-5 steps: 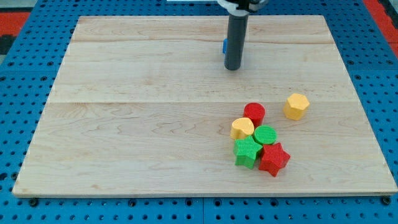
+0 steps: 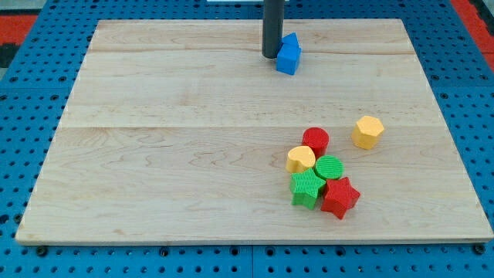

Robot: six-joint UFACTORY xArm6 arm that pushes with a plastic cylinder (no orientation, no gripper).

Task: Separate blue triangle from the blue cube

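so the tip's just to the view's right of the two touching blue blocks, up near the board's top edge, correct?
Not quite: in the camera view my tip is just to the view's left of the blue cube and blue triangle. The rest holds: the two touch, near the board's top edge.

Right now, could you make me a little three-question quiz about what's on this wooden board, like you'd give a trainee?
1. True or false: my tip stands on the view's left of the two blue blocks.
2. Which block lies alone, apart from the cluster near the view's bottom? A) red star B) yellow hexagon C) green star
3. Fill in: the blue triangle and blue cube are ____ each other.

Key:
1. True; the tip is close beside them.
2. B, the yellow hexagon.
3. Touching, so not yet separated.
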